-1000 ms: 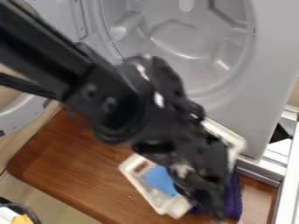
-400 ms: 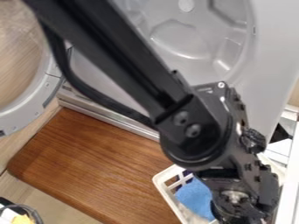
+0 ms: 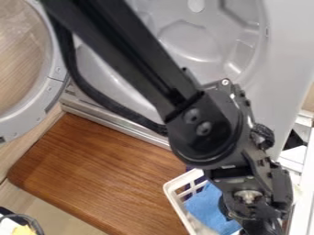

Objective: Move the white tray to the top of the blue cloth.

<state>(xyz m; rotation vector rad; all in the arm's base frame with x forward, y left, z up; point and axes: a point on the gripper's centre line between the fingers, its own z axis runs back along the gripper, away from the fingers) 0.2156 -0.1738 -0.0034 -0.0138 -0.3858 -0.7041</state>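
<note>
My gripper (image 3: 260,220) is at the lower right, low over the white tray; its fingertips are hidden, so its hold on the tray cannot be made out. The white tray (image 3: 174,198) is a slatted plastic basket at the bottom right, partly behind the gripper and cut by the bottom edge. A light blue cloth (image 3: 211,209) lies inside it. A bit of dark purple-blue cloth (image 3: 189,168) shows at the tray's upper left rim, mostly covered.
A brown wooden board (image 3: 98,172) spans the lower left and middle. Behind it stands a grey machine with a round drum opening (image 3: 196,41), its round door (image 3: 46,87) open at the left. A white frame (image 3: 303,197) borders the right edge.
The arm and the white tray have moved right across the board since the first frame. Lately the arm has shifted slightly up and left, and the tray's visible rim sits a little higher.
</note>
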